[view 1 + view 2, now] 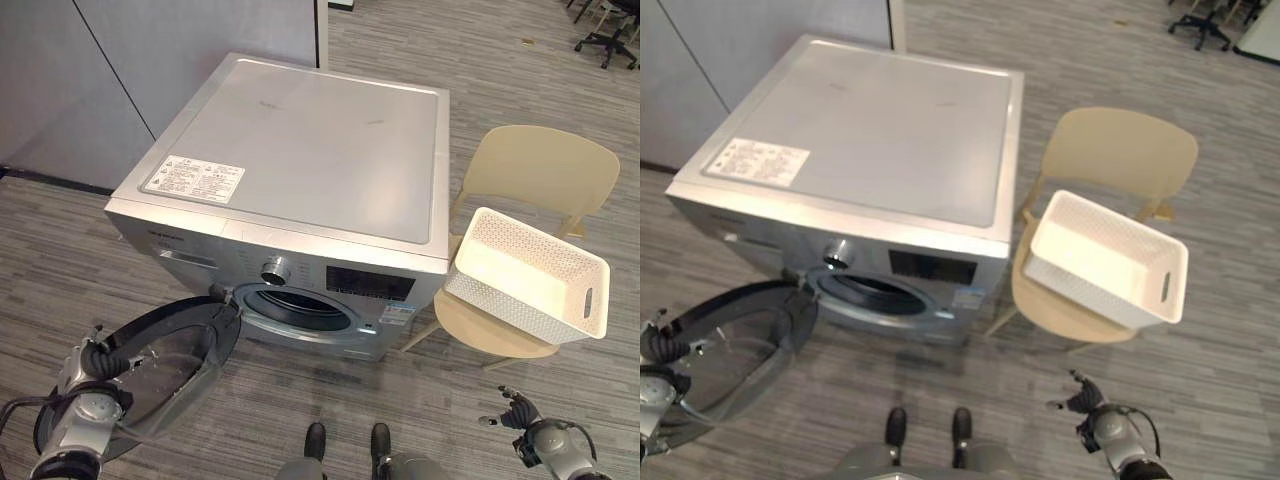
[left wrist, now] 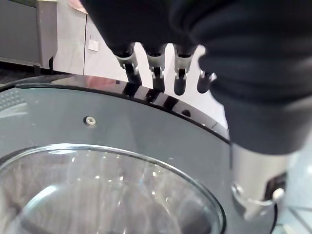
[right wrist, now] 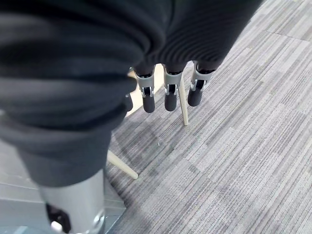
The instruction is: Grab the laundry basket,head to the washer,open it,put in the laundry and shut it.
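Observation:
The silver front-loading washer (image 1: 300,150) stands ahead with its round door (image 1: 175,360) swung wide open to my left, leaving the dark drum opening (image 1: 300,308) uncovered. My left hand (image 1: 88,362) is at the door's outer edge. Its straight fingers (image 2: 157,68) reach over the black rim above the glass (image 2: 97,195). A white perforated laundry basket (image 1: 530,275) rests tilted on a beige chair (image 1: 545,165) to the washer's right, and its inside looks bare. My right hand (image 1: 520,412) hangs low at the lower right, open, its fingers (image 3: 168,92) holding nothing over the carpet.
A grey partition wall (image 1: 150,60) stands behind and to the left of the washer. The chair's pale legs (image 3: 183,105) stand just beyond my right hand. Black office chairs (image 1: 605,40) are far off at the back right. Grey striped carpet (image 1: 300,400) lies in front of the washer.

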{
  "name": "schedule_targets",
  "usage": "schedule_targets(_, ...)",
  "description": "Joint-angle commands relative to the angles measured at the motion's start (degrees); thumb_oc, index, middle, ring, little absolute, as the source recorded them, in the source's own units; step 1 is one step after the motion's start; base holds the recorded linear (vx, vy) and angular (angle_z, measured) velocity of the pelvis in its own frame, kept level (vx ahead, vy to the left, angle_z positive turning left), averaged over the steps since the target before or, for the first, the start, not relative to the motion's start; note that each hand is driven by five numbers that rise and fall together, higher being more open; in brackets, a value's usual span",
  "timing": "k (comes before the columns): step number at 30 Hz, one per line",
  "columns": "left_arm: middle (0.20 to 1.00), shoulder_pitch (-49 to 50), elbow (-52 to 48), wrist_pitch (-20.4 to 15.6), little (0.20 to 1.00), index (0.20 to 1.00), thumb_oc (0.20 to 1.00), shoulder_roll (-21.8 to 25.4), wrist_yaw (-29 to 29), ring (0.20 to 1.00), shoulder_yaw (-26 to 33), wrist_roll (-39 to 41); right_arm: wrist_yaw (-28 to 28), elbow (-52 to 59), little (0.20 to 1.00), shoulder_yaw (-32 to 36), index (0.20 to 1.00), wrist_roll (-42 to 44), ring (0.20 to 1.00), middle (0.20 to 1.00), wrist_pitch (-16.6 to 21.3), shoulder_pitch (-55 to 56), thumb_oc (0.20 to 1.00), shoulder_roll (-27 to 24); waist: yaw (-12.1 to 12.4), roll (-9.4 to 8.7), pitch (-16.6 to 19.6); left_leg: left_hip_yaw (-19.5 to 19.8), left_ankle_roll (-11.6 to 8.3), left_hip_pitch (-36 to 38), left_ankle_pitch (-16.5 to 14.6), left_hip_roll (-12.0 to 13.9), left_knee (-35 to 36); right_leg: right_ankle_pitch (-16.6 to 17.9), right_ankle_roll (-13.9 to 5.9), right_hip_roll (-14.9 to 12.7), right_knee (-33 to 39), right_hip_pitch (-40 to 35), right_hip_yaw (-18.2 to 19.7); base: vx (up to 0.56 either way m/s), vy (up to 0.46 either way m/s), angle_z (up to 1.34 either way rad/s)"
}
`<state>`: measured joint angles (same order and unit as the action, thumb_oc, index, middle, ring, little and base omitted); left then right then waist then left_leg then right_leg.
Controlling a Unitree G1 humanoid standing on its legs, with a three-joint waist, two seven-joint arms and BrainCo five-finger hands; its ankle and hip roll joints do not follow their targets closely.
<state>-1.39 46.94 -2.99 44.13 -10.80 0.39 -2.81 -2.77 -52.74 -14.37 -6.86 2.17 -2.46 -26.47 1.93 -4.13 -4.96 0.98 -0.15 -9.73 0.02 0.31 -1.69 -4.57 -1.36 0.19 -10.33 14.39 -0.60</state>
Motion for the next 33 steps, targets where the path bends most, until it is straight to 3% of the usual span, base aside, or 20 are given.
schedule_targets(1, 1.0, 2.5, -2.0, -1.6, 1.0, 1.0, 1.0, -3.5, 2.4, 1.0, 0.4, 0.8, -0.5, 1.3, 1.0, -0.6, 1.0, -2.0, 1.0, 1.0, 0.9, -0.4, 1.0, -1.1, 0.6, -2.03, -1.6, 0.9, 1.22, -3.3, -3.2, -2.8, -6.7, 2.9, -3.23, -0.5, 9.0, -8.4, -0.5, -0.01, 0.03, 0.06)
schedule_targets(7, 1.0, 9.2, -10.8, -2.1, 1.0, 1.0, 1.0, -9.9, 3.4, 1.0, 2.9, 4.8, -0.8, 3.5, 1.0, 0.8, 1.0, -3.4, 1.0, 1.0, 0.9, 0.6, 1.0, -1.0, 1.6, -1.39, -2.3, 1.9, 1.37, -2.6, -3.1, -3.4, -6.5, 2.6, -2.95, -0.7, 9.1, -9.1, -1.2, -0.02, -0.007, 0.1)
schedule_targets(9, 1.0, 13.0, -17.0, -2.6, 1.0, 1.0, 1.0, -15.4, 4.3, 1.0, 4.1, 10.8, -1.1, 4.6, 1.0, 1.8, 1.0, -3.9, 1.0, 1.0, 0.4, 1.4, 1.0, -0.3, 2.3, -1.23, -2.6, 2.5, 1.52, -2.3, -2.9, -3.6, -6.4, 2.5, -2.78, -0.8, 9.1, -9.7, -1.5, -0.03, -0.044, 0.07)
schedule_targets(12, 1.0, 14.1, -18.8, -2.6, 1.0, 1.0, 1.0, -16.4, 4.8, 1.0, 4.2, 11.9, -1.0, 4.8, 1.0, 2.0, 1.0, -4.0, 1.0, 1.0, 0.4, 1.7, 1.0, -0.1, 2.3, -1.15, -2.6, 2.7, 1.56, -2.1, -2.9, -3.6, -6.2, 2.4, -2.75, -0.8, 9.2, -9.8, -1.7, -0.01, -0.033, 0.1)
schedule_targets(17, 1.0, 16.7, -29.0, -2.7, 1.0, 1.0, 1.0, -18.0, 9.7, 1.0, -1.8, 13.6, -1.1, 5.2, 1.0, 1.3, 1.0, -4.3, 1.0, 1.0, 0.9, 2.2, 1.0, 0.4, 2.4, -1.11, -2.9, 3.6, 1.72, -1.6, -2.7, -3.7, -6.1, 2.2, -2.55, -0.5, 9.1, -10.3, -1.6, -0.04, -0.058, 0.1)
schedule_targets(21, 1.0, 10.8, -29.2, -2.6, 1.0, 1.0, 1.0, -17.0, 9.4, 1.0, -8.6, 10.7, -2.4, 4.9, 1.0, -0.6, 1.0, -3.8, 1.0, 1.0, 1.0, 0.7, 1.0, 0.8, 1.4, -2.01, -4.2, 4.2, 1.55, -3.0, -2.4, -3.3, -6.8, 2.7, -2.11, 0.5, 8.0, -8.2, -1.0, -0.13, -0.096, -0.1)
schedule_targets(22, 1.0, 5.5, -27.3, -2.5, 1.0, 1.0, 1.0, -17.7, 8.3, 1.0, -12.5, 8.5, -3.3, 4.6, 1.0, -1.8, 1.0, -3.2, 1.0, 1.0, 1.1, 0.0, 1.0, 1.2, 0.6, -3.09, -4.3, 3.8, 1.42, -4.6, -2.2, -2.8, -7.2, 3.4, -2.0, 1.2, 8.1, -6.8, -0.4, -0.15, -0.124, -0.09)
schedule_targets(24, 1.0, 3.3, -25.9, -2.5, 1.0, 1.0, 1.0, -18.0, 7.7, 1.0, -13.8, 7.6, -3.5, 4.6, 1.0, -2.1, 1.0, -3.2, 1.0, 1.0, 1.0, -0.1, 1.0, 1.3, 0.4, -3.46, -4.2, 3.7, 1.41, -5.2, -2.1, -2.6, -7.3, 3.7, -2.02, 1.6, 8.2, -6.2, -0.1, -0.1, -0.104, -0.06)
schedule_targets(28, 1.0, -6.5, -18.5, -2.0, 1.0, 1.0, 1.0, -20.4, 3.6, 1.0, -19.2, 4.4, -4.6, 4.7, 1.0, -4.6, 1.0, -3.2, 1.0, 1.0, 0.5, -0.3, 1.0, 1.7, -1.8, -5.26, -3.6, 3.3, 1.12, -7.9, -1.3, -1.4, -7.7, 5.0, -2.1, 2.8, 9.1, -3.8, 1.1, -0.08, -0.116, -0.23)
schedule_targets(32, 1.0, -15.5, -10.3, -1.7, 1.0, 1.0, 1.0, -22.6, -0.6, 1.0, -21.0, 6.5, -5.8, 4.3, 1.0, -6.3, 1.0, -3.1, 1.0, 1.0, 0.2, -1.0, 1.0, 1.6, -4.3, -5.68, -3.4, 3.2, 0.96, -10.7, -0.6, -0.6, -8.2, 6.1, -1.88, 3.7, 9.1, -0.7, 2.4, -0.11, -0.045, 0.01)
schedule_targets(33, 1.0, -22.8, -3.9, -1.2, 1.0, 1.0, 1.0, -21.9, -3.5, 1.0, -22.3, 5.5, -6.0, 4.9, 1.0, -7.1, 1.0, -1.7, 1.0, 1.0, 0.7, -2.1, 1.0, 1.0, -6.0, -5.64, -3.2, 3.1, 1.05, -13.2, -0.4, -0.1, -8.7, 7.2, -2.04, 4.2, 8.3, 2.7, 3.7, -0.15, 0.001, -0.09)
